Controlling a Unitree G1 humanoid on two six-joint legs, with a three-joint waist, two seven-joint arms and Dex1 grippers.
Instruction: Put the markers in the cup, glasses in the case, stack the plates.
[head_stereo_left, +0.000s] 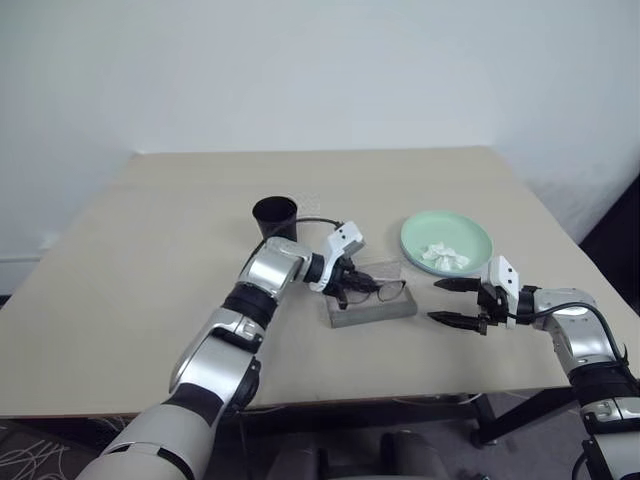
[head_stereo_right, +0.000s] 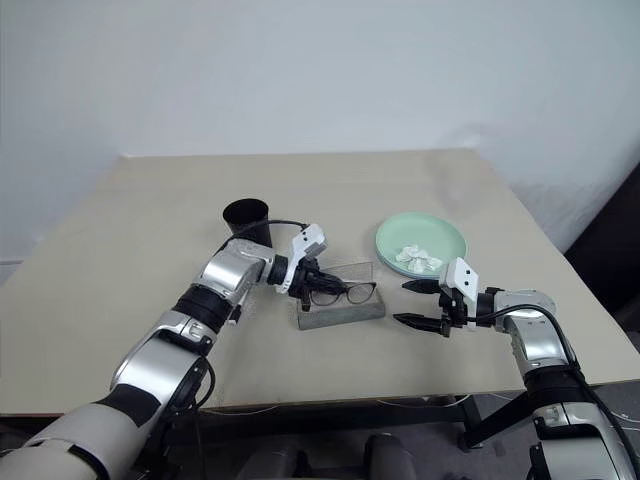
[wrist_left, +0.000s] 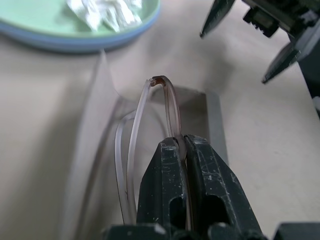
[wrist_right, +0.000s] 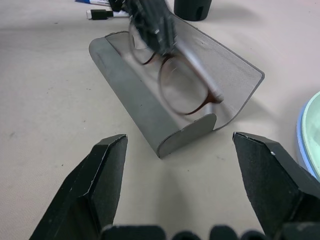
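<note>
Black left gripper (wrist_left: 182, 150) is clenching on the thin dark wire-rimmed glasses (head_stereo_left: 375, 290) and holding them over the open grey oblong spectacle case (head_stereo_left: 372, 309) at mid-frame.

Lying straight below the pinched frame, the case is running its long axis across the picture, roughly matching the glasses, whose round lenses are hanging inside its raised lid in the right wrist view; whether they are already touching the tray cannot be told. Just to the right of the case, the right gripper (head_stereo_left: 459, 302) is waiting with jaws spread wide and nothing between them, nearer the mint green plate (head_stereo_left: 470, 228), which is sitting on a light blue one. A matt black tapered cup (head_stereo_left: 274, 215) is standing up-left of the case, one blue-ended and one black-ended marker beside it.
</note>
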